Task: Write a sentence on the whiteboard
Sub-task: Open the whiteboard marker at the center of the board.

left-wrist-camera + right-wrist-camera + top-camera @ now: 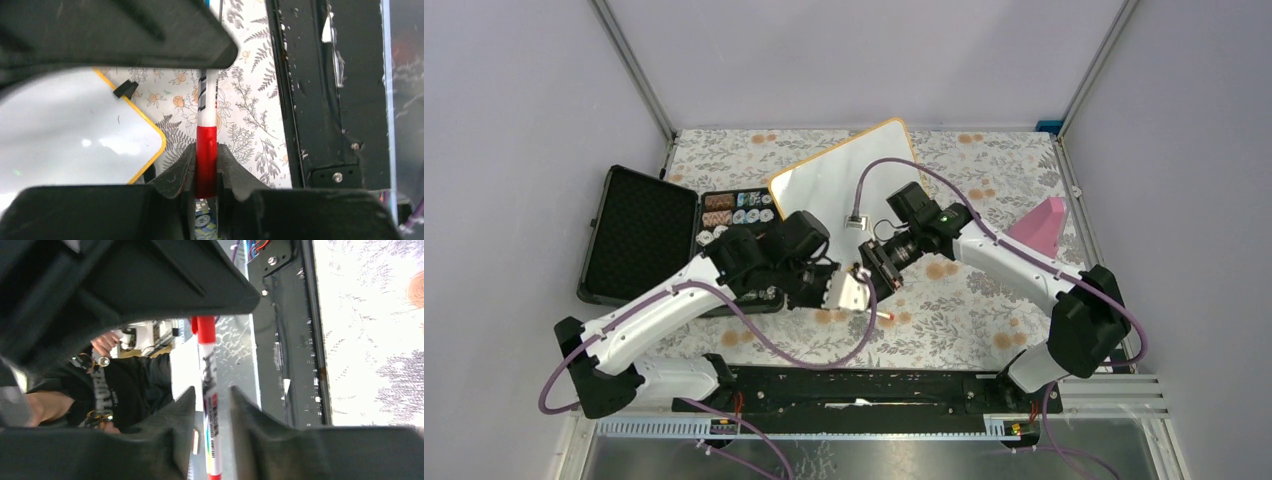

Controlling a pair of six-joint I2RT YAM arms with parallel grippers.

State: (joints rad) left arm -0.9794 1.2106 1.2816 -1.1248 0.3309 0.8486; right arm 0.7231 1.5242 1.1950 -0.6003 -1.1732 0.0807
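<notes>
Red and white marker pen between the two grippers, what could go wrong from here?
1. The left gripper is shut only on the red cap of the red-and-white plastic marker, while the right gripper has its fingers slightly off the barrel. Pulling apart could drop the barrel onto the floral tablecloth.
2. Both wrists crowd together close to the glossy white yellow-edged whiteboard, so a small misjudged move could knock them together or nudge the board.
</notes>
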